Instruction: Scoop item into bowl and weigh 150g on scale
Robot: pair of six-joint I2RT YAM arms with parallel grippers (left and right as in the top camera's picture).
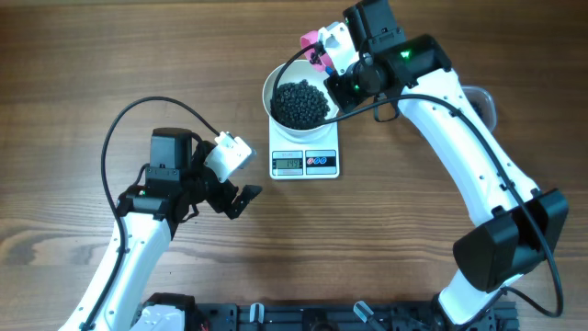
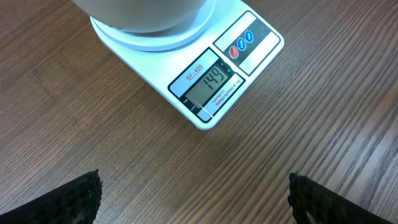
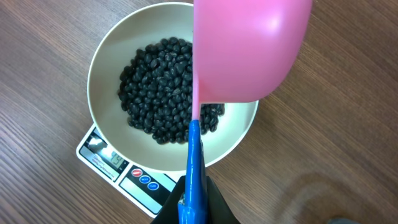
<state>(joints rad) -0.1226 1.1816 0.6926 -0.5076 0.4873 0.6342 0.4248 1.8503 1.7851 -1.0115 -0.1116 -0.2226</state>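
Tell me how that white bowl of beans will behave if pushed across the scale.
The bowl looks smooth-sided, so it would probably slide on the scale rather than tip. The heap of beans likely makes it bottom-heavy and steady. A sharp shove might send loose round beans rolling inside.

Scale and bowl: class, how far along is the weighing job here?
Done: the bowl sits on the scale holding a heap of beans, and the display reads 149. In hand: the right claw is shut on a pink scoop, held above the bowl. Left: likely just a few more beans to reach 150. The left claw is open, touching nothing.
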